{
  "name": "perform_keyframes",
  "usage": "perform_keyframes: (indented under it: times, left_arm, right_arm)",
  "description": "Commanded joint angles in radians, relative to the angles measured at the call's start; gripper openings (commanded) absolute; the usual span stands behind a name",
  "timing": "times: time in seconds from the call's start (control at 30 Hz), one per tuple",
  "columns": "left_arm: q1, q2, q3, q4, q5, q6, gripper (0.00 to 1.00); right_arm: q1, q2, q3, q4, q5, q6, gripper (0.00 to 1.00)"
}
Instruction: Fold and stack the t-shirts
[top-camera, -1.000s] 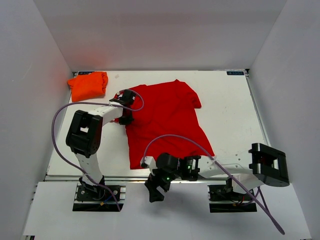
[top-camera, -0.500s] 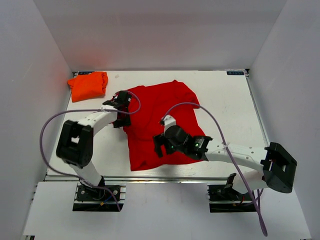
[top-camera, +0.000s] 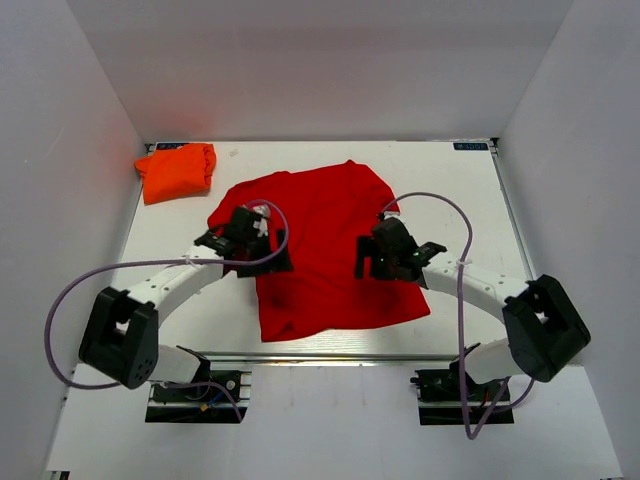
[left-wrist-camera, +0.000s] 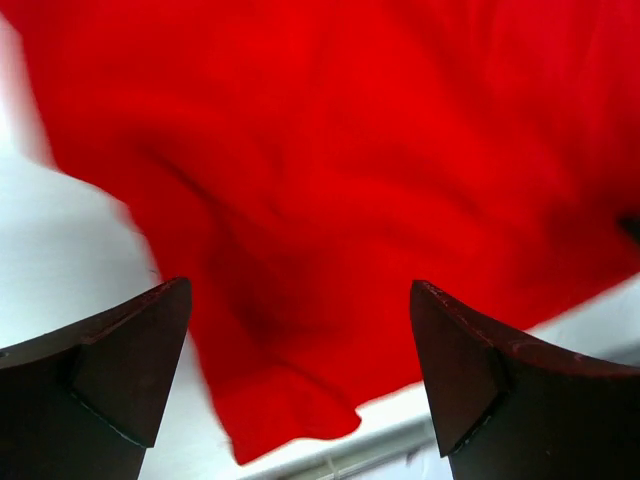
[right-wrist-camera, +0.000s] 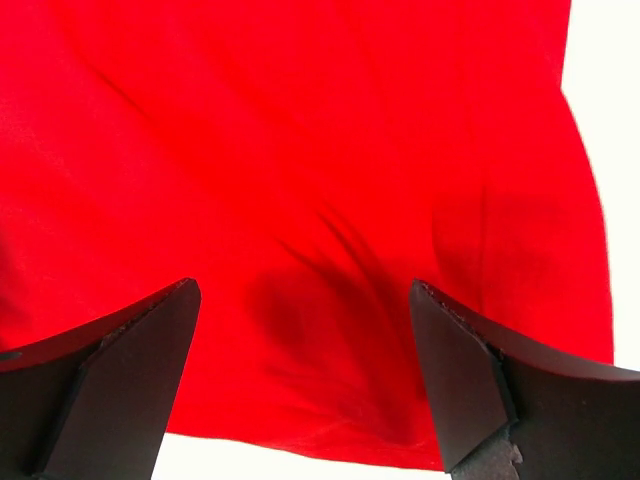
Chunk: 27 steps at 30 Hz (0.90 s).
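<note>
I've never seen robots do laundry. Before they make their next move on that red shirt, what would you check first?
1. Is the left tool open and empty: ok, its jaws stand apart above the red t-shirt, gripping nothing.
2. Is the right tool open and empty: ok, it is likewise over the shirt.
3. Is the red t-shirt smooth on the table: not ok, creases show under both tools.
4. Is the red t-shirt folded: not ok, it lies spread out.
5. Is the orange t-shirt clear of the red one: ok, it sits apart at the far left corner.
6. Is the orange t-shirt neatly folded: cannot tell.
</note>
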Motion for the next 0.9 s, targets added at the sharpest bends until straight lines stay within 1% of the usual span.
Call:
perform_keyframes:
  times: [0.0,0.03,0.13,0.23,0.3,0.33,0.37,0.4,0.43,0.47,0.5,0.53,0.57,0.6,0.63,0.67,0.7,0.73,0.77,0.8,0.87]
  left_arm:
    - [-0.072,0.039,-0.054,0.069,0.136,-0.029,1.00]
    - [-0.086,0.049,-0.069,0.069,0.136,-0.041,1.00]
    - [-0.142,0.049,-0.181,0.115,0.163,-0.066,1.00]
    - [-0.198,0.049,-0.254,0.105,0.177,-0.115,1.00]
    - [-0.229,0.059,-0.287,0.092,0.226,-0.124,1.00]
    - [-0.266,0.069,-0.317,0.083,0.226,-0.138,1.00]
    - [-0.284,0.078,-0.331,0.083,0.241,-0.149,1.00]
    - [-0.303,0.078,-0.342,0.083,0.261,-0.162,1.00]
    - [-0.348,0.098,-0.342,0.083,0.281,-0.172,1.00]
    - [-0.376,0.124,-0.342,0.074,0.315,-0.184,1.00]
    - [-0.407,0.134,-0.342,0.074,0.330,-0.184,1.00]
    - [-0.468,0.148,-0.326,0.074,0.352,-0.184,1.00]
    - [-0.499,0.162,-0.309,0.065,0.387,-0.184,1.00]
    - [-0.531,0.200,-0.268,0.065,0.418,-0.184,1.00]
    - [-0.598,0.222,-0.241,0.084,0.483,-0.160,1.00]
    - [-0.629,0.246,-0.208,0.098,0.502,-0.143,1.00]
    - [-0.658,0.275,-0.118,0.098,0.524,-0.115,1.00]
    - [-0.683,0.336,-0.062,0.089,0.534,-0.091,1.00]
    - [-0.724,0.363,-0.002,0.060,0.518,-0.028,1.00]
    - [-0.740,0.386,0.118,-0.010,0.501,0.006,1.00]
    - [-0.764,0.409,0.222,-0.067,0.403,0.064,1.00]
  right_arm:
    - [-0.056,0.052,-0.035,-0.024,-0.104,0.024,0.90]
    - [-0.065,0.057,-0.047,-0.022,-0.105,0.028,0.90]
    - [-0.113,0.081,-0.073,-0.021,-0.123,0.024,0.90]
    - [-0.167,0.114,-0.081,-0.035,-0.146,0.021,0.90]
    - [-0.208,0.137,-0.080,-0.042,-0.154,0.016,0.90]
    - [-0.219,0.176,-0.075,-0.044,-0.155,0.013,0.90]
    - [-0.255,0.192,-0.070,-0.045,-0.155,0.013,0.90]
    - [-0.268,0.221,-0.057,-0.051,-0.167,0.009,0.90]
    - [-0.280,0.255,-0.038,-0.047,-0.178,0.007,0.90]
    - [-0.314,0.290,-0.026,-0.048,-0.192,0.004,0.90]
    - [-0.322,0.307,0.032,-0.042,-0.192,-0.001,0.90]
    - [-0.331,0.321,0.075,-0.067,-0.189,0.001,0.90]
    - [-0.366,0.362,0.127,-0.073,-0.181,-0.002,0.90]
    - [-0.375,0.393,0.161,-0.112,-0.177,-0.008,0.90]
    - [-0.389,0.413,0.195,-0.131,-0.184,-0.017,0.90]
    - [-0.418,0.472,0.279,-0.148,-0.186,-0.027,0.90]
    - [-0.429,0.491,0.304,-0.177,-0.183,-0.039,0.90]
    - [-0.440,0.506,0.330,-0.189,-0.192,-0.054,0.90]
    - [-0.464,0.552,0.400,-0.214,-0.187,-0.068,0.90]
    - [-0.472,0.562,0.425,-0.226,-0.177,-0.074,0.90]
    - [-0.496,0.557,0.474,-0.246,-0.169,-0.111,0.90]
